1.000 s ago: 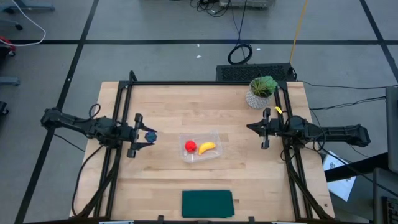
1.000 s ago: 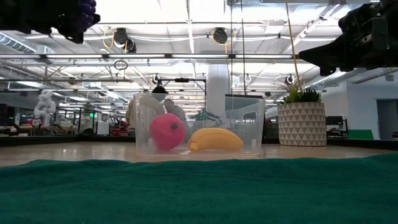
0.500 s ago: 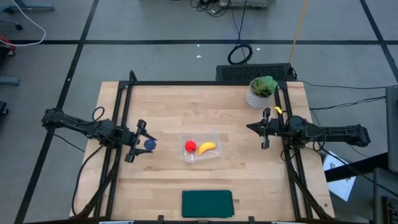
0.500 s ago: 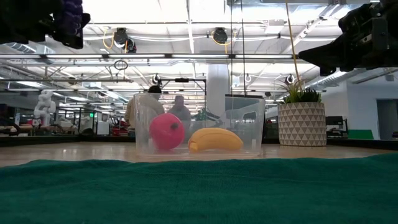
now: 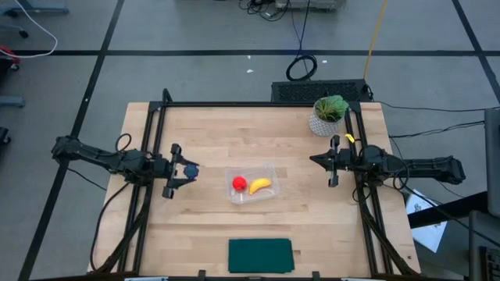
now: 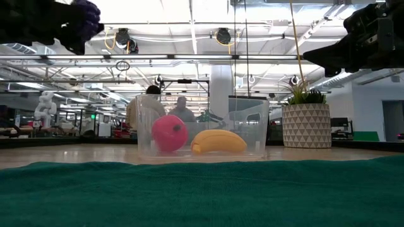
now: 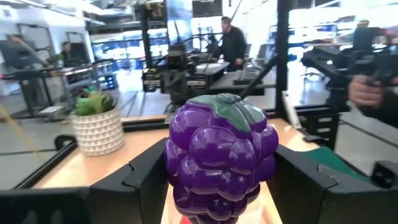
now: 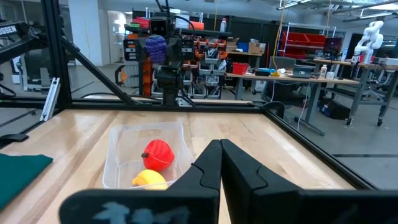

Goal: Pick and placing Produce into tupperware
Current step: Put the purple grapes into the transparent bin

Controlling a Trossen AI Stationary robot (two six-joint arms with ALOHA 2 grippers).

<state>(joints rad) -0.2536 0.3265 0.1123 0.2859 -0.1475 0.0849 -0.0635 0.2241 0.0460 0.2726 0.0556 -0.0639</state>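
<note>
The dark purple lump is a toy bunch of grapes [image 7: 221, 155] with a green top. It sits in my left gripper [image 5: 180, 169], which is part open around it, high above the table and left of the tupperware [image 5: 251, 185]. In the low view the grapes [image 6: 86, 15] show at the top left. The clear tub stands on the wooden table and holds the red round piece [image 5: 239, 183] and the yellow banana [image 5: 260, 185]. My right gripper [image 5: 331, 162] is shut on nothing and hovers right of the tub, its fingers [image 8: 219, 158] pointing toward it. My left gripper pinches the bunch of grapes by its two sides [image 7: 177, 168] between the two fingers [image 7: 144, 177]. The fingers come in level from the table's left. The grapes are lifted clear of the table, the green top upward.
A leafy plant in a white pot [image 5: 327, 115] stands near the table's far right corner. A dark green mat [image 5: 260, 255] lies at the near edge in front of the tub. Black frame rails [image 5: 148, 156] run along the left and right sides. People [image 6: 151, 104] stand in the room behind.
My left gripper, still holding the grapes, swung a little toward the near edge and back from the tub half a second ago. It has since returned to about where it was a second ago. The tub, the red piece and the banana have stayed put.
</note>
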